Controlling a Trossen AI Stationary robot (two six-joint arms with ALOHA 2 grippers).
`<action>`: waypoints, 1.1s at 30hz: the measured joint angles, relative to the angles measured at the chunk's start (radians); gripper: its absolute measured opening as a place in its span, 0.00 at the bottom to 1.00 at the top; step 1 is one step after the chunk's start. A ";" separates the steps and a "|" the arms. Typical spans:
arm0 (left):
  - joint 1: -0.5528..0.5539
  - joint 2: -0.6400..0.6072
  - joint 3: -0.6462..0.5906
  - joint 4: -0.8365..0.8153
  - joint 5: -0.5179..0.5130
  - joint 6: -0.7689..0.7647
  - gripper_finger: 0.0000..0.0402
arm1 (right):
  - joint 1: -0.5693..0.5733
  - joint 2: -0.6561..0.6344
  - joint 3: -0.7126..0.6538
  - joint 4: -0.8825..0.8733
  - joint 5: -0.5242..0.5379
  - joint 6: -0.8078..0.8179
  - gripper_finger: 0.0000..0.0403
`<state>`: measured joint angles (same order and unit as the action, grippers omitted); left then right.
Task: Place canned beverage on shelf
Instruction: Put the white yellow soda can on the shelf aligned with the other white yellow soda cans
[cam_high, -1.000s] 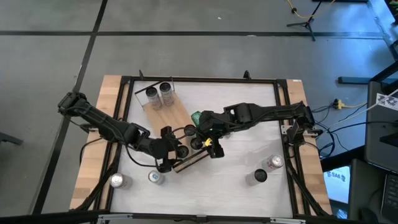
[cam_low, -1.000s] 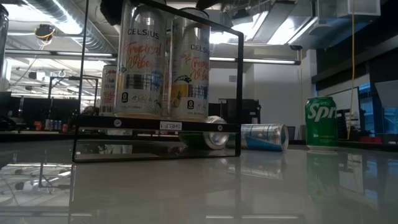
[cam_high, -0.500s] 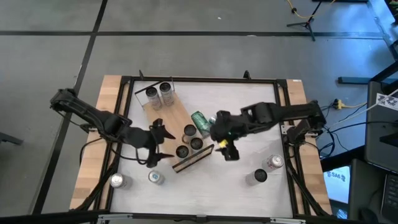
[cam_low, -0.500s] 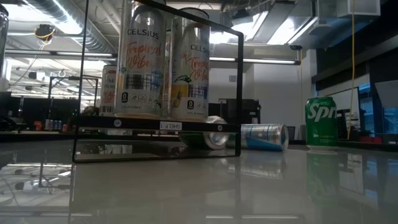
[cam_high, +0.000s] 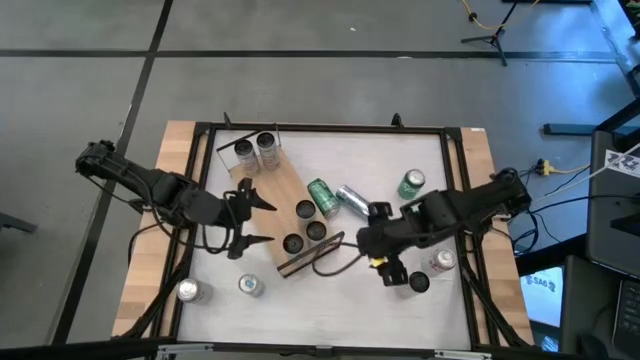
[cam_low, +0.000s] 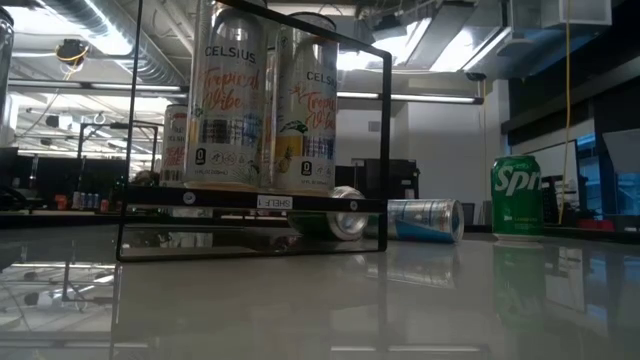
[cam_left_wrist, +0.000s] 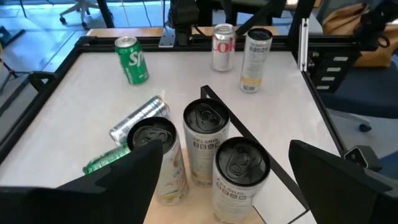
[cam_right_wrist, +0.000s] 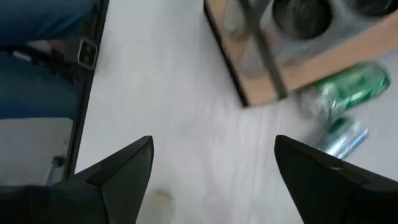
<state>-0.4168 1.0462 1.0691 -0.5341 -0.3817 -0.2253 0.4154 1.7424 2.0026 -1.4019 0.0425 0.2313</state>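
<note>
The shelf (cam_high: 266, 186) is a light-wood board lying slantwise on the table. Two cans (cam_high: 255, 147) stand at its far end and three cans (cam_high: 305, 228) at its near end, on their bases; the left wrist view shows these three (cam_left_wrist: 205, 140) from close by. My left gripper (cam_high: 256, 219) hovers open at the shelf's left side, its fingers toward the three cans and apart from them. My right gripper (cam_high: 388, 268) hangs open above bare table, right of the shelf's near end (cam_right_wrist: 292, 65). Nothing is between either pair of fingers.
A green can (cam_high: 322, 195) and a silver can (cam_high: 352, 200) lie on their sides right of the shelf. A green Sprite can (cam_high: 411, 184) stands farther right. Two cans (cam_high: 430, 272) stand near the right gripper, two more (cam_high: 218, 288) at the near left. A dark frame (cam_high: 450, 135) rims the table.
Both grippers have drawn away from the shelf's near end. The left one has risen and gone toward the table's left edge. The right one has swung toward the table's right and near edges. The three cans stay standing on the shelf.
</note>
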 joint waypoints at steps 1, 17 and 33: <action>0.000 0.000 0.000 0.001 0.000 0.006 0.84 | 0.010 0.000 0.000 -0.028 0.000 0.029 0.82; 0.000 0.000 0.000 0.005 0.000 0.026 0.84 | 0.254 -0.137 -0.145 -0.140 0.132 0.392 0.82; 0.000 0.000 0.000 0.005 -0.001 0.019 0.84 | 0.365 -0.315 -0.512 0.067 0.074 0.464 0.82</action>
<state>-0.4171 1.0466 1.0691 -0.5293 -0.3824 -0.2063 0.7807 1.4277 1.4904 -1.3345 0.1167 0.6958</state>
